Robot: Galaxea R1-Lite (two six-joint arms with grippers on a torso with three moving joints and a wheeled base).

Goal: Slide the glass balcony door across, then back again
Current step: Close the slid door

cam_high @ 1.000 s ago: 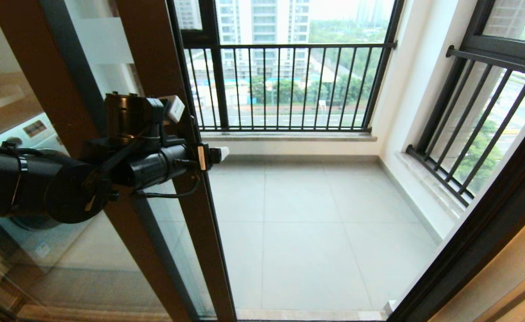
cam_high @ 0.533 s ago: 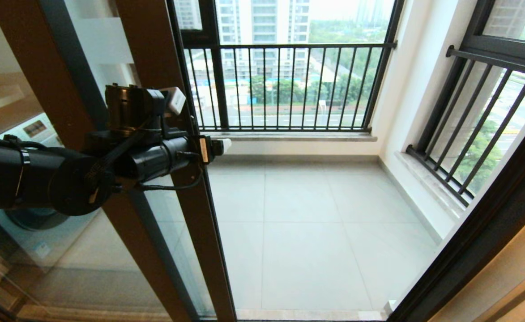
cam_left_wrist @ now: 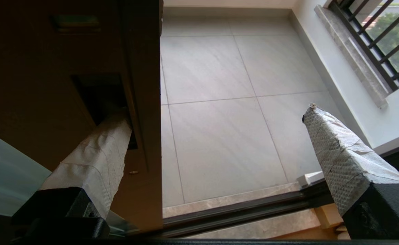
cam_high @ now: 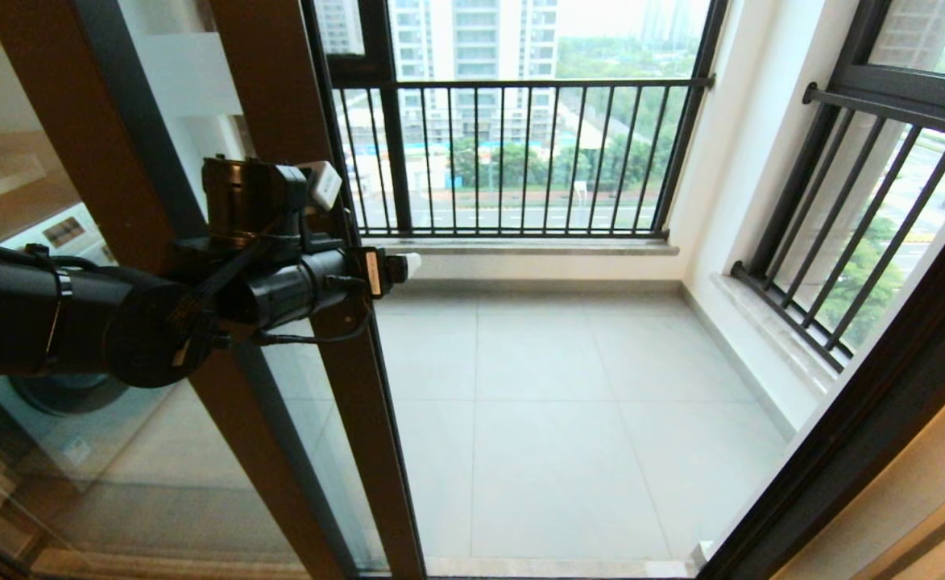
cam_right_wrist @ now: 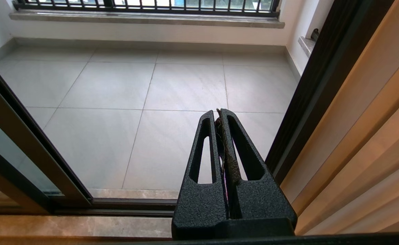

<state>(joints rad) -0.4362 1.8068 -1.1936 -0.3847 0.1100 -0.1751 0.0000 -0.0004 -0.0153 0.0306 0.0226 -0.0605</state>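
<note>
At the door's edge: left gripper [cam_left_wrist: 216, 126], jaws spread wide, one taped finger [cam_left_wrist: 95, 153] tucked into the handle slot [cam_left_wrist: 97, 98], the other free over the balcony floor [cam_high: 561, 419].
Door: the door [cam_high: 279, 105] stands at the left of the opening, its frame overlapping the fixed pane [cam_high: 29, 201].
Opening: wide open to the railing [cam_high: 520, 153].
Progress: judged part-way; the door seems slid one way, the opposite slide is left.
Right gripper: [cam_right_wrist: 221, 115] parked low by the right jamb, jaws closed, holding nothing.

Left end effector [cam_left_wrist: 216, 126] spread wide; right end effector [cam_right_wrist: 221, 115] closed.
</note>
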